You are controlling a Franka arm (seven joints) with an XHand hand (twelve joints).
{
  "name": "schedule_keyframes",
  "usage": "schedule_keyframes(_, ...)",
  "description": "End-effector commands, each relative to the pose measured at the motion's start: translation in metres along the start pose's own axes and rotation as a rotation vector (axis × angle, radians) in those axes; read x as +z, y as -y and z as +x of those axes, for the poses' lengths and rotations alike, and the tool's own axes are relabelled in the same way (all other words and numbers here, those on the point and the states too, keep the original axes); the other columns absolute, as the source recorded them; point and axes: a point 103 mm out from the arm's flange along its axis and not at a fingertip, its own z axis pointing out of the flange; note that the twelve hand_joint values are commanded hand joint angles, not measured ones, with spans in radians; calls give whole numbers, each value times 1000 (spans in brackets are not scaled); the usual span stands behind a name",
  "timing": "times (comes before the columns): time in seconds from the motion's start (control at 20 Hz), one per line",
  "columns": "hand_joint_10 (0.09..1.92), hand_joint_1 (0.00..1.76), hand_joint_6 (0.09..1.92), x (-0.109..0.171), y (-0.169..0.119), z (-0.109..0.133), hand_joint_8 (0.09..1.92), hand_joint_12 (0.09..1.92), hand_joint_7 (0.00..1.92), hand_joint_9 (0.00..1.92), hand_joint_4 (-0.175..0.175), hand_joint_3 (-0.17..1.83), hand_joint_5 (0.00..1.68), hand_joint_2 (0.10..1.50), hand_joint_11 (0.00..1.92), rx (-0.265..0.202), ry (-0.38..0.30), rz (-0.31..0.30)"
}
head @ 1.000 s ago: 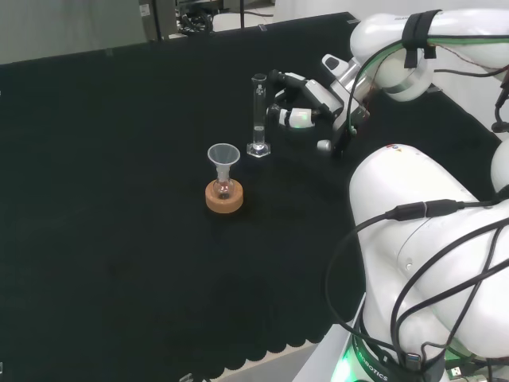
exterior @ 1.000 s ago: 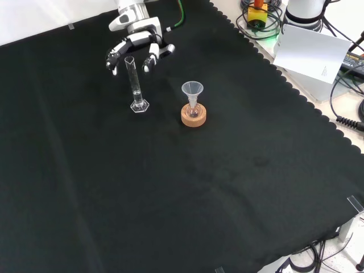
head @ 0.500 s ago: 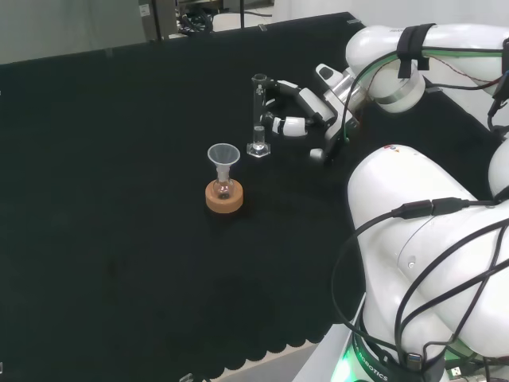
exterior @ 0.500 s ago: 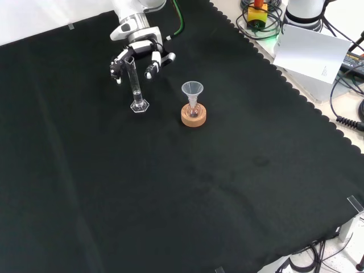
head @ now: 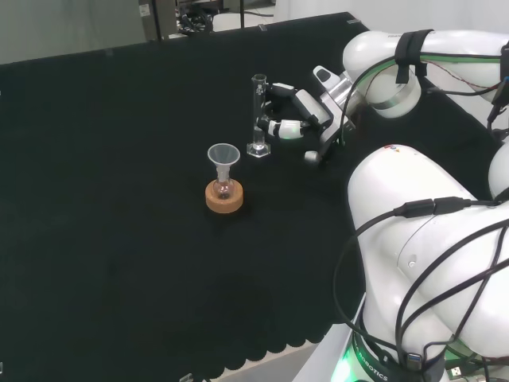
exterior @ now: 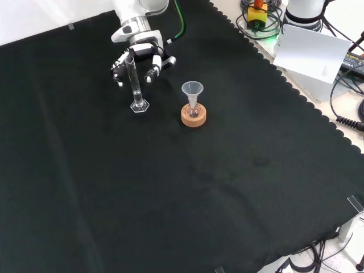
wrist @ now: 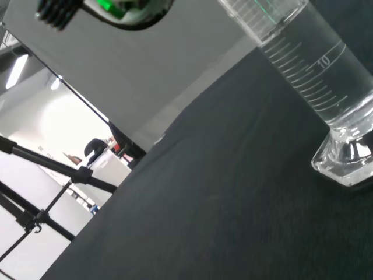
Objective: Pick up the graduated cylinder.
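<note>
Two pieces of clear ware stand on the black cloth [exterior: 239, 187]: a tall clear glass graduated cylinder [exterior: 135, 85] on a hexagonal foot, upright, and a small clear flask with a funnel in its neck [exterior: 193, 98] seated on a round cork ring stand [exterior: 193, 116]. In the front view the cylinder stands left of the flask and apart from it. The black and white robot hand [exterior: 138, 57] sits directly behind the cylinder's upper part, its fingers [exterior: 152, 69] spread to either side of the tube, partly curled but not closed on it. In the head view the hand [head: 296, 115] reaches in from the right, fingertips just beside the cylinder [head: 258, 116]; whether any finger touches the glass cannot be told. The white arm link [head: 398, 64] holds the hand slanting down, palm toward the tube. In the wrist view the cylinder's graduated wall and foot [wrist: 326, 87] lie close, cut off at the frame edge. Liquid content cannot be made out.
</note>
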Motion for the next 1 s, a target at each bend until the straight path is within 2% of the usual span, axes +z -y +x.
schedule_keyframes(0.05, 478, 921, 87, 8, -3, 0, 575, 1259, 572, 811, -9, 583, 604, 681, 538, -6, -35, -22)
schedule_keyframes(0.45, 462, 921, 87, 15, -8, 4, 574, 1239, 581, 840, -4, 600, 599, 680, 580, -24, -83, -30)
schedule_keyframes(1.0, 454, 908, 94, 18, -8, 3, 592, 1229, 655, 868, 2, 609, 618, 681, 605, -13, -110, -48)
